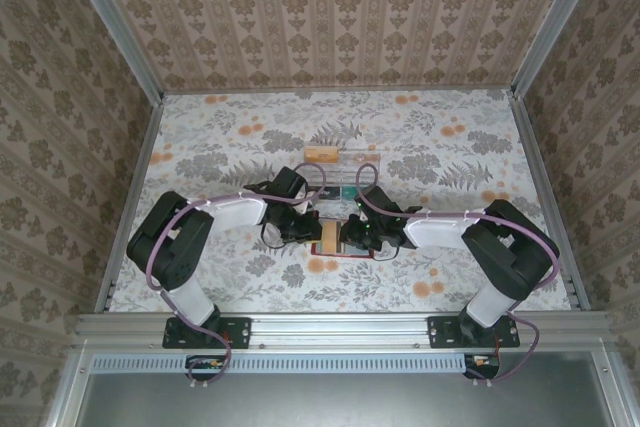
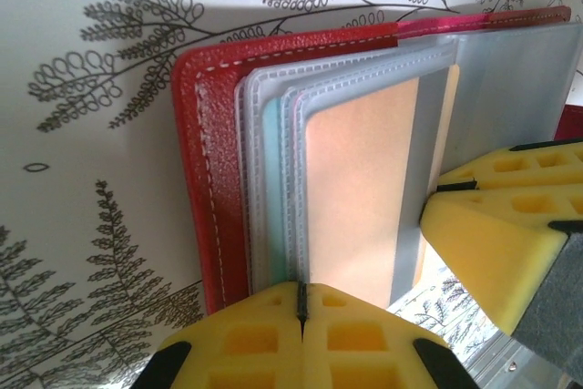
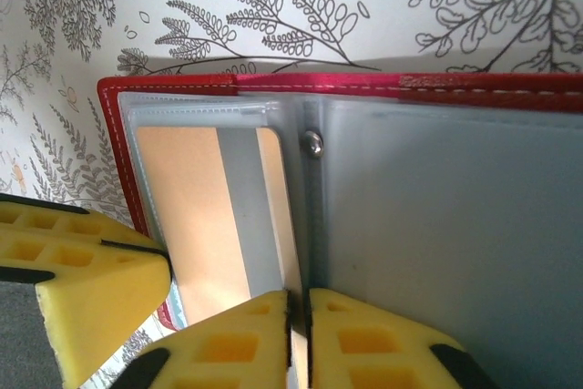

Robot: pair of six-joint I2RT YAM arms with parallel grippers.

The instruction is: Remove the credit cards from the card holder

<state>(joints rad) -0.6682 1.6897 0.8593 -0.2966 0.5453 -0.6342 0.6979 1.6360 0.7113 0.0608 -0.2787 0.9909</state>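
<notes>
The red card holder (image 2: 205, 179) lies open on the flowered table, its clear sleeves (image 2: 260, 170) fanned out. A tan credit card (image 2: 360, 189) with a grey stripe sits in the front sleeve. My left gripper (image 2: 301, 302) is shut on the near edge of the sleeves. In the right wrist view the same tan card (image 3: 182, 216) lies beside the grey-blue inside (image 3: 437, 225) of the card holder (image 3: 364, 82). My right gripper (image 3: 299, 312) is closing on the card's near right edge. From above, the grippers are on either side of the card (image 1: 329, 237). A pale sheet shows in a rear sleeve; whether it is the whitish card is unclear.
A clear compartment tray (image 1: 345, 169) with an orange item (image 1: 320, 154) stands just behind the grippers. The other arm's yellow finger (image 2: 492, 234) crowds the wallet's right side, and a yellow finger (image 3: 82, 271) presses close on its left. Patterned walls enclose the table.
</notes>
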